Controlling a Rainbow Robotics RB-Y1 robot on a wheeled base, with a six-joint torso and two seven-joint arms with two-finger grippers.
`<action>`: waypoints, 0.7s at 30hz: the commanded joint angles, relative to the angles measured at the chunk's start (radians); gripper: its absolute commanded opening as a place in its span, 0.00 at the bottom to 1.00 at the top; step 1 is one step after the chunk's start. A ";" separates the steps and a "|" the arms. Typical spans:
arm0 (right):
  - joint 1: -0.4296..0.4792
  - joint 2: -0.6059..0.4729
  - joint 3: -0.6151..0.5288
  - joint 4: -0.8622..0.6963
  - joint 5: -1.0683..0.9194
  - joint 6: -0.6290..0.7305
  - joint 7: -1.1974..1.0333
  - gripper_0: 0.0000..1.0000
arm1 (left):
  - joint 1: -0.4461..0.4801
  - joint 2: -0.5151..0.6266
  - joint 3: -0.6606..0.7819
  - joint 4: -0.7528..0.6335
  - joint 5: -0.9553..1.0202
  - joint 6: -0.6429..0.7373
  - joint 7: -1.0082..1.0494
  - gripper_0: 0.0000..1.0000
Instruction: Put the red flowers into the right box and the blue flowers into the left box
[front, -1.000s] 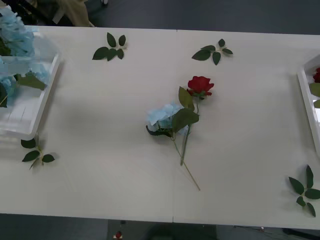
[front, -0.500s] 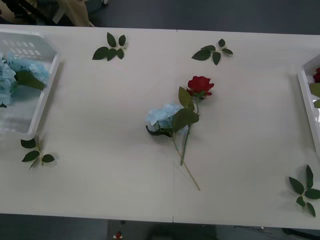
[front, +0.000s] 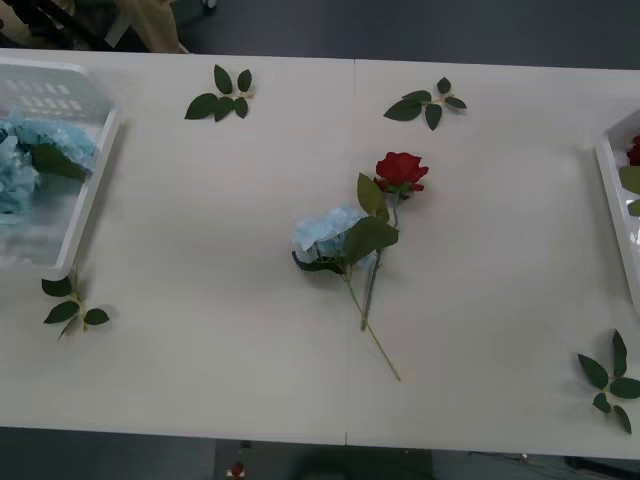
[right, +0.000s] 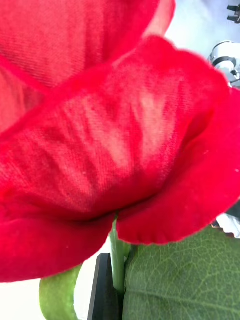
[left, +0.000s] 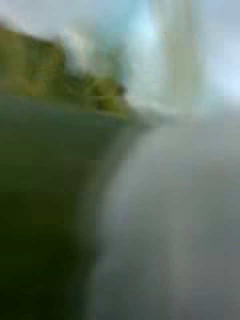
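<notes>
My right gripper carries a red rose (right: 110, 125) pressed against its camera, stem (right: 118, 265) running down toward the fingers; whether they clamp it I cannot tell. The right box (front: 612, 200) sits at the table's right edge. Centre table: crossed rose (front: 401, 170) and blue flower (front: 325, 230); lift each by its stem, separately.

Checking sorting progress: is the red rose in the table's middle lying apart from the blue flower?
No, the red rose lies stem-crossed against the blue flower.
</notes>
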 joint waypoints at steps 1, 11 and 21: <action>-0.030 -0.012 0.002 -0.002 -0.002 -0.005 0.014 0.41 | 0.002 0.002 0.021 -0.013 0.045 -0.007 -0.019 0.69; -0.029 -0.012 0.007 -0.002 -0.048 0.016 0.042 0.83 | 0.002 0.002 0.099 -0.049 0.131 0.077 -0.019 0.90; -0.029 -0.013 0.007 -0.027 -0.172 0.069 0.055 0.83 | 0.002 0.002 0.306 -0.207 0.443 0.345 -0.019 0.91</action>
